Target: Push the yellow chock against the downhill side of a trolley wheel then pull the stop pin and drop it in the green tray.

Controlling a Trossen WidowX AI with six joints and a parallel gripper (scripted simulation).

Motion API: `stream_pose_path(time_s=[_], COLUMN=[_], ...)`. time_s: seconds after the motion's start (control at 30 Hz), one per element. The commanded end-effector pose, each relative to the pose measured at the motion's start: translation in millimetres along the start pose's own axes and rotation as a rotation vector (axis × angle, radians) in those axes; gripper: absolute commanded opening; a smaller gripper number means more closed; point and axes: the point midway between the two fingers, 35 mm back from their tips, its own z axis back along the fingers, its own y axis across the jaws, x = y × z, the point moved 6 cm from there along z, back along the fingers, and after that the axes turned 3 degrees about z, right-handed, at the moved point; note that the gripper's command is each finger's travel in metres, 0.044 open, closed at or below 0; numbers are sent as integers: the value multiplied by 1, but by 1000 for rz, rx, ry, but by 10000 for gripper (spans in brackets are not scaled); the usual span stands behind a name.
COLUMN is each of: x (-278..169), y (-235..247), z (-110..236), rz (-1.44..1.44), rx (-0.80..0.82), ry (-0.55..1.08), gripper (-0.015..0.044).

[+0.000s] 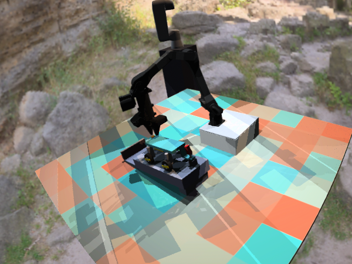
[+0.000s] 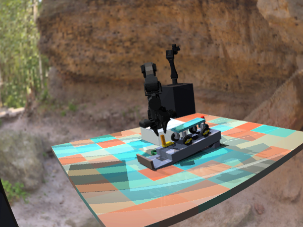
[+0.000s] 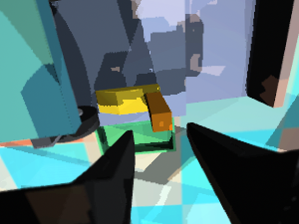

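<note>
My gripper [image 1: 155, 133] [image 2: 161, 133] [image 3: 159, 131] is open and empty, with its fingertips just above the chock's orange handle. The yellow chock [image 2: 167, 144] [image 3: 120, 102] sits on the ramp [image 1: 176, 182] [image 2: 192, 147] [image 3: 214, 45], downhill of the trolley [image 1: 164, 144] [image 2: 188, 125] [image 3: 30, 95], its handle upright. Its uphill end is close to a lower wheel [image 2: 174, 136] [image 3: 87, 121]; I cannot tell whether they touch. The red-headed stop pin [image 1: 188, 149] [image 2: 202, 117] stands at the trolley's uphill end. The green tray [image 2: 153, 152] [image 3: 117, 129] lies beside the ramp, mostly hidden in the exterior view.
A brown end board [image 1: 133, 148] [image 2: 145, 160] stands at the ramp's low end. The arm rises from a white box [image 1: 223, 144] [image 2: 149, 134] behind the ramp. A black block [image 1: 179, 79] [image 2: 179, 98] with a jointed black device on top stands beyond the table.
</note>
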Motion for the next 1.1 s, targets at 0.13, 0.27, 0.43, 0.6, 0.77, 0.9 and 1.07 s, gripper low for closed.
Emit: stream_pose_path(time_s=[0.13, 0.27, 0.43, 0.6, 0.77, 0.9, 1.07], x=[2, 1, 6, 24, 33, 39, 45], y=[-1, -1, 3, 20, 36, 56, 80], z=[27, 23, 26, 35, 38, 39, 40], rz=[3, 0, -35, -187, -315, -454, -627], rx=[2, 0, -12, -48, -28, 11, 58], ry=[-10, -1, -17, -90, -114, -117, -107], gripper=[190, 242, 216, 190, 190, 190, 190])
